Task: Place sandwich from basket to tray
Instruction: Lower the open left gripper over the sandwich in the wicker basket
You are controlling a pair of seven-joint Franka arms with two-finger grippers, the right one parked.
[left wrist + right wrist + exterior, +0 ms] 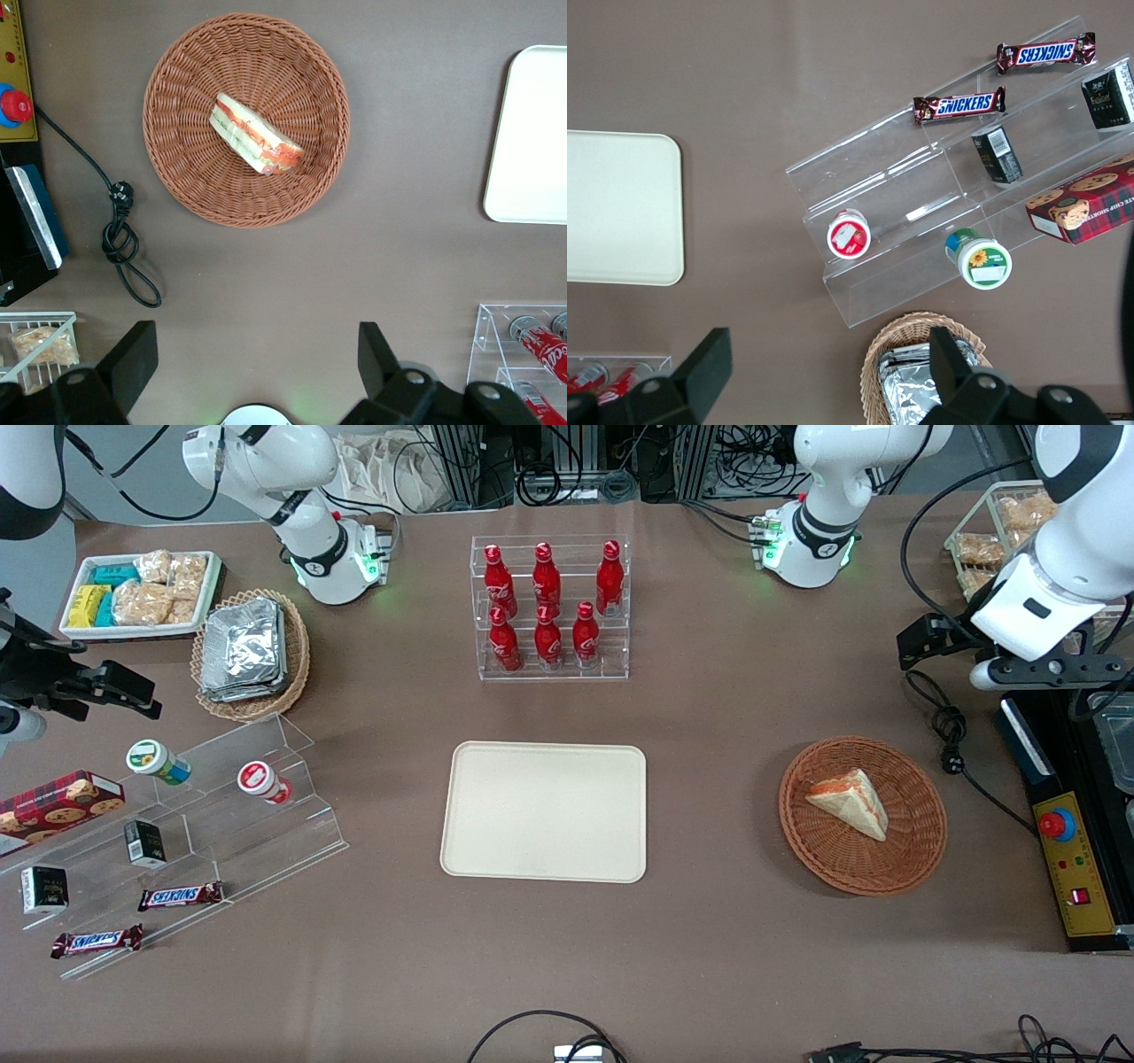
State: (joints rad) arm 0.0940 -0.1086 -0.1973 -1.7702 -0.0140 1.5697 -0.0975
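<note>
The sandwich (pixel 852 802), a pale wedge with orange-red and green filling, lies in the round reddish-brown wicker basket (pixel 802 819). The cream tray (pixel 545 810) lies bare on the table beside the basket, toward the parked arm's end. My left gripper (pixel 1045 671) hangs high over the table, farther from the front camera than the basket and toward the working arm's end. In the left wrist view the gripper (pixel 257 345) is open and empty, with the sandwich (pixel 255 135), the basket (pixel 177 168) and the tray's edge (pixel 536 133) well apart from its fingers.
A black cable with a plug (pixel 952 753) lies on the table between the basket and a control box with a red button (pixel 1067 859). A clear rack of red bottles (pixel 549 607) stands farther from the front camera than the tray. Snack shelves (pixel 177 824) are toward the parked arm's end.
</note>
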